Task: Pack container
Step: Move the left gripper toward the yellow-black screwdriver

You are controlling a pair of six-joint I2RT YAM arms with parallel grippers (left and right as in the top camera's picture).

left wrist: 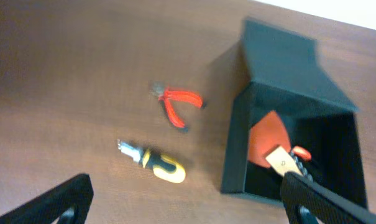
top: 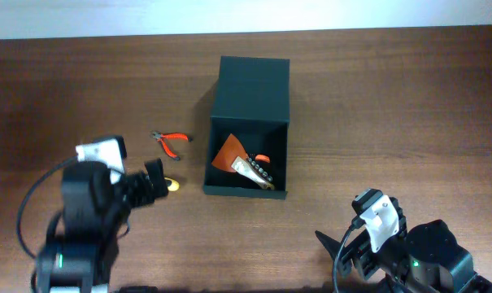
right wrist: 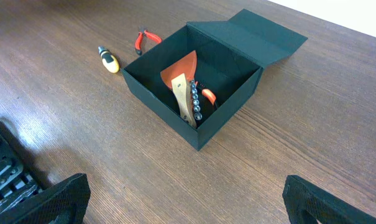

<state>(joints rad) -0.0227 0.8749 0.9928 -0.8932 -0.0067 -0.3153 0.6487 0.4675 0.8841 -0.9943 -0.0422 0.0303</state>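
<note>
Released, the left tool (left wrist: 187,191) and right tool (right wrist: 184,184) gape; the open container (top: 254,88), seemingly light, stiff card, invites pinching its six-o'clock wall.

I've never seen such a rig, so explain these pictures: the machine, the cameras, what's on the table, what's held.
Two robot arms sit at a wooden table, each ending in a two-finger gripper. One picture looks straight down from above. The other two come from cameras on the wrists, so the black shapes in their lower corners are the fingers. On the table stands a dark green box, lid open, with an orange tool inside. Beside it lie red pliers and a yellow screwdriver. The left gripper and right gripper are both open and hold nothing.
</note>
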